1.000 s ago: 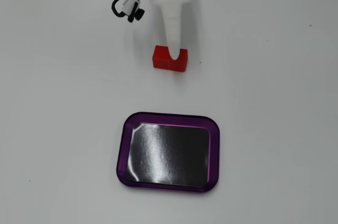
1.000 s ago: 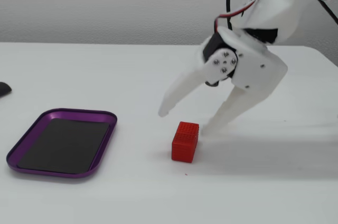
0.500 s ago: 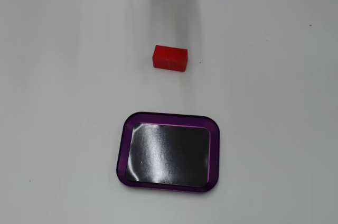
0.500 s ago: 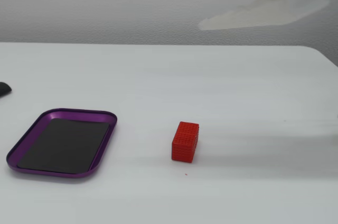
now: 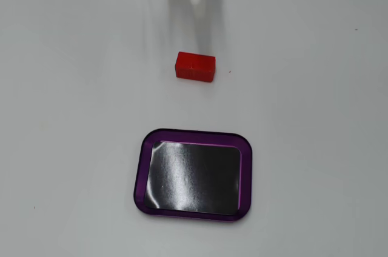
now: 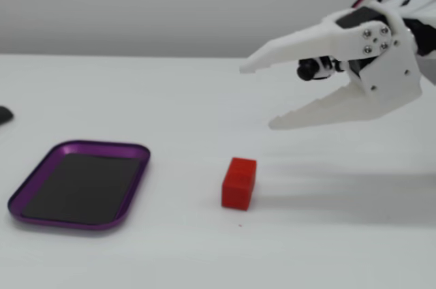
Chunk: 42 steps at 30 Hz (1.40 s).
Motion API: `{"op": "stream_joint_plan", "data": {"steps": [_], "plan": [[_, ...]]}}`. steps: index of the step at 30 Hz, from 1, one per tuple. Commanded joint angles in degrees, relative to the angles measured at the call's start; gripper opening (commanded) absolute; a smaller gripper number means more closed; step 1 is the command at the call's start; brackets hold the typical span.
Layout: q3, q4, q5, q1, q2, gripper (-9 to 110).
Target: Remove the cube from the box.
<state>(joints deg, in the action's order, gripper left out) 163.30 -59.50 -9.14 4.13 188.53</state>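
With the box (image 6: 80, 185) lying empty at the left of the table (image 6: 204, 98) and the cube (image 6: 239, 183) sitting outside it, well apart, looks like a finished removal, hence the white pincer (image 6: 257, 96) raised at right, fingers spread, gripping nothing.

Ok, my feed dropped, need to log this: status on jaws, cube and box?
Gripper open, empty, raised above table. Cube out on table, clear of box. Box empty. Nothing in the way.
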Motion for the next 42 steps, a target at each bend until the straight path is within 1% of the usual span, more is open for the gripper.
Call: {"op": "stream_joint_plan", "data": {"steps": [1,4,8,10,12,13,14,42], "plan": [[2.9,-0.3,2.7,2.3,2.8,20],[3.0,-1.3,5.3,3.6,2.8,20],[3.0,-1.8,5.2,3.6,2.8,19],[3.0,-1.8,5.1,3.6,2.8,12],[3.0,-1.8,5.2,3.6,2.8,0],[3.0,-1.8,5.4,3.6,2.8,-2],[3.0,-1.9,5.4,3.6,2.8,0],[3.0,-1.8,4.9,3.6,2.7,0]]}}
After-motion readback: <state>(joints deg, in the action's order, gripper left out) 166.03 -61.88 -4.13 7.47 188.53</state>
